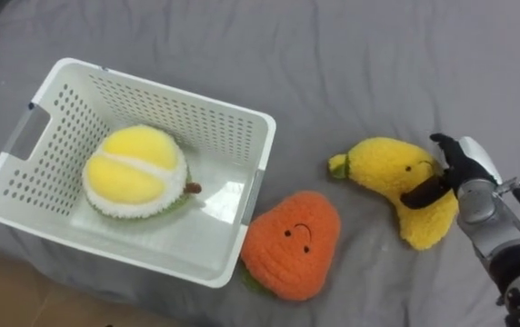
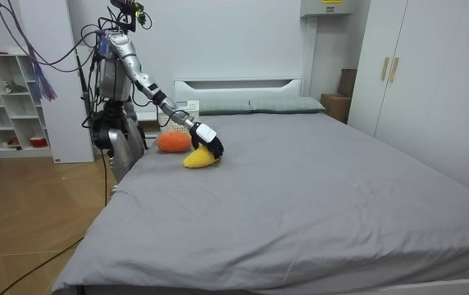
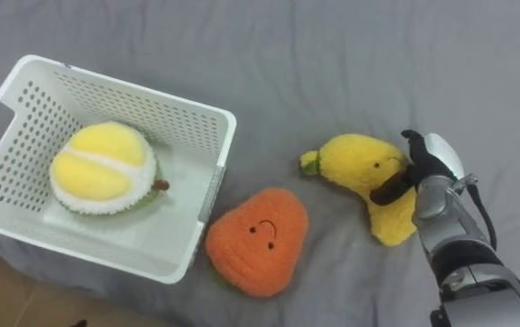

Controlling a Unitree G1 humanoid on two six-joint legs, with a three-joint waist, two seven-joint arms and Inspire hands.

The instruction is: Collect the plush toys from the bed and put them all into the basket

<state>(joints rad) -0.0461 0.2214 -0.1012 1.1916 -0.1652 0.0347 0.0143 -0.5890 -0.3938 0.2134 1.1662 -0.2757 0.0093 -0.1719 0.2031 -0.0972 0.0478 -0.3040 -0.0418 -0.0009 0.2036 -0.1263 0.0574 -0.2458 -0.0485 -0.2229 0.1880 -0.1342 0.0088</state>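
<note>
A yellow banana-shaped plush toy (image 1: 383,168) lies on the grey bed at the right. My right hand (image 1: 465,173) is on its right end, with the dark thumb across its front and the fingers curled behind it. An orange plush toy (image 1: 294,243) with a small face rests to its left, touching the corner of a white perforated basket (image 1: 151,86). Inside the basket sits a round yellow-and-white plush toy (image 1: 135,171). In the room view I stand at the bedside with my right arm stretched out to the yellow toy (image 2: 200,160).
The grey bedsheet (image 1: 378,54) stretches away behind the toys. The bed's edge and wooden floor (image 1: 24,291) run past the basket's near side. In the room view, pillows (image 2: 251,105) lie at the headboard and a white shelf (image 2: 9,98) stands behind me.
</note>
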